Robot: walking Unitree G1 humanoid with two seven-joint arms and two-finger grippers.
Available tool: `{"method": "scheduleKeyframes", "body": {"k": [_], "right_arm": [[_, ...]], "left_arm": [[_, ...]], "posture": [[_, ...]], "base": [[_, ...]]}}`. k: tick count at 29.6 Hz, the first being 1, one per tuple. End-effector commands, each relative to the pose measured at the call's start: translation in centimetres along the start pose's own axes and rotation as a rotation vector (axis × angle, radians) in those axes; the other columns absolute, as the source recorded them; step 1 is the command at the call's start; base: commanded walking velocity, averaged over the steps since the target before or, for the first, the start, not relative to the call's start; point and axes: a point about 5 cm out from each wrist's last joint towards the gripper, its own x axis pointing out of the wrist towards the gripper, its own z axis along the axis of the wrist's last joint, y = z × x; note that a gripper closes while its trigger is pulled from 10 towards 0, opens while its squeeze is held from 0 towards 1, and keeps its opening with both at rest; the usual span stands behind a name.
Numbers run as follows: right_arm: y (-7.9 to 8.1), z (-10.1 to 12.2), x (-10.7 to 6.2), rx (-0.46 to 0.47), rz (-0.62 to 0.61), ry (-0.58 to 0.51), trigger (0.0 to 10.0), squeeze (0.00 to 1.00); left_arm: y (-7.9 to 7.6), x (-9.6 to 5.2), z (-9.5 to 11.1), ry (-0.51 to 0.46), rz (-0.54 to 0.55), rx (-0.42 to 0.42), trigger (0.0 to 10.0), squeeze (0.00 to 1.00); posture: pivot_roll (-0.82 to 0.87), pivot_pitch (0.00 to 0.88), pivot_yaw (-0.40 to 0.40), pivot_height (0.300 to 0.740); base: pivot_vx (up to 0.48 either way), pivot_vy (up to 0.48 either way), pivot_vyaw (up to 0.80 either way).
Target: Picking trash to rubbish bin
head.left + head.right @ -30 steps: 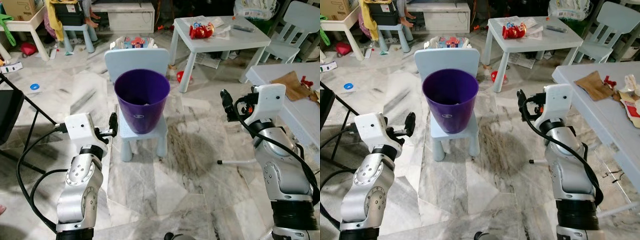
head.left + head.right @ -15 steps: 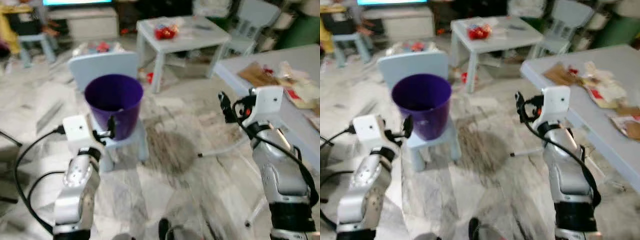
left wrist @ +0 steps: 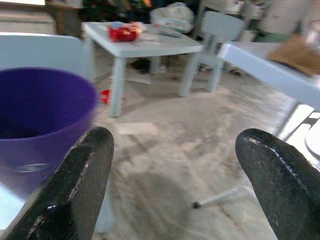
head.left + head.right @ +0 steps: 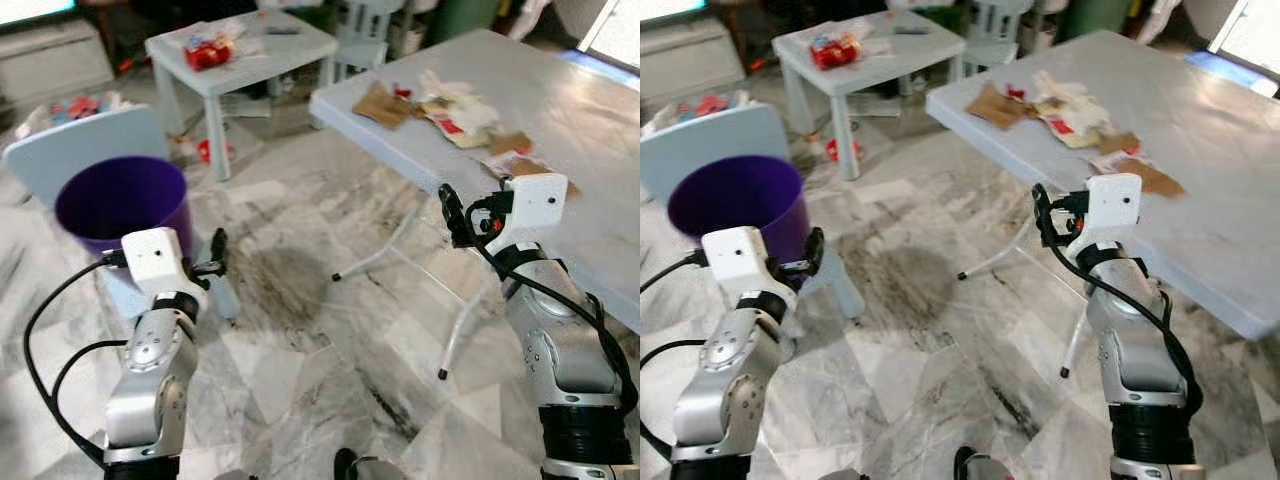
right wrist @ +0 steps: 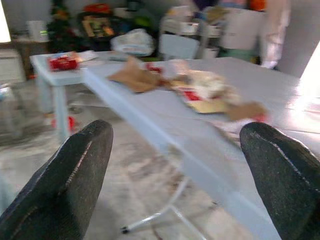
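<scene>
The purple bin [image 4: 122, 205] stands on a pale blue child's chair [image 4: 80, 150] at the left. Trash lies on the big pale blue table [image 4: 570, 200] at the right: a brown paper scrap [image 4: 383, 103], crumpled wrappers [image 4: 455, 108] and a brown piece [image 4: 510, 143]. My left gripper [image 4: 217, 245] hangs open just right of the bin, holding nothing. My right gripper [image 4: 447, 212] is open beside the table's near edge, short of the trash. In the right wrist view the wrappers [image 5: 205, 85] lie ahead, beyond the open fingers [image 5: 75, 170].
A small pale blue table [image 4: 250, 50] with a red item [image 4: 205, 52] stands at the back. A small chair [image 4: 360, 15] is behind it. The big table's thin white legs [image 4: 455, 330] reach down onto the marble floor between my arms.
The camera has swung to the right, so the bin slid to the left and the big table with trash came into view. Both grippers keep the same open pose.
</scene>
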Motion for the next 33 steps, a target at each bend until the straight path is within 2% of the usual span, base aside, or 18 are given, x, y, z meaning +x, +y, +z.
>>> {"method": "scheduleKeyframes", "body": {"k": [1,11,33], "right_arm": [[-0.1,0.3,0.0,-0.005,0.0,-0.009,10.0,0.0],[-0.1,0.4,0.0,-0.008,0.0,-0.014,10.0,0.0],[0.1,0.4,0.0,-0.005,0.008,-0.021,10.0,0.0]], "left_arm": [[-0.1,0.0,0.1,-0.001,-0.003,0.005,10.0,0.0],[0.7,0.5,0.8,-0.024,0.007,0.007,10.0,0.0],[1.1,0.6,1.1,-0.038,0.011,0.023,10.0,0.0]], "posture": [[0.04,0.171,-0.067,0.74],[0.04,0.172,-0.067,0.74],[0.04,0.167,-0.063,0.74]], "base": [[0.0,0.0,-0.54],[0.049,0.0,-0.05],[0.348,0.0,0.0]]}}
